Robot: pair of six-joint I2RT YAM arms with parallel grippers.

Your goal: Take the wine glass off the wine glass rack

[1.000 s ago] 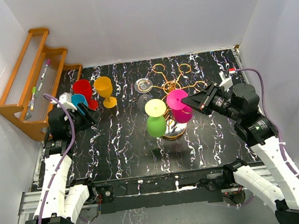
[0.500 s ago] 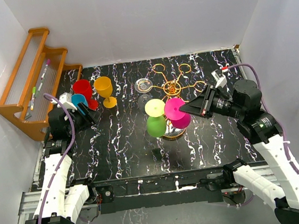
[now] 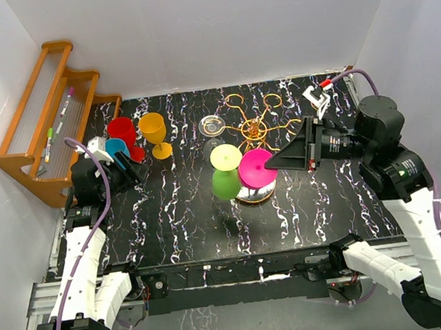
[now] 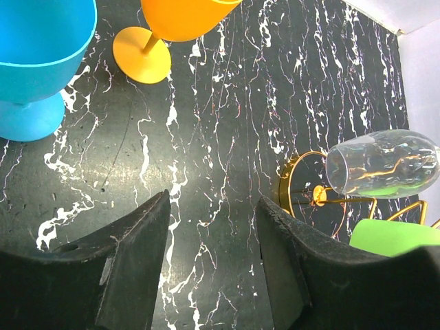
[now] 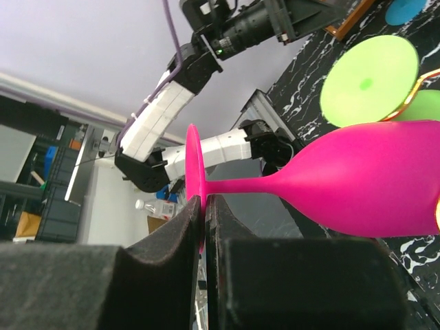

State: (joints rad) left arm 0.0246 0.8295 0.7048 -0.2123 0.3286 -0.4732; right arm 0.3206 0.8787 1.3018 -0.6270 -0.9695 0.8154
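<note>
Magenta wine glass: held upside down over the wine glass rack base, just beside the green glass.
Right end effector: pinching the glass's foot rim.
Left end effector: spread, holding nothing, above the surface.

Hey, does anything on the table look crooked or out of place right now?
Only the pink wine glass: it is held upside down at the wine glass rack, its foot rim pinched by the right gripper. That looks like mid-removal, not a mishap. Nothing spilled.
</note>
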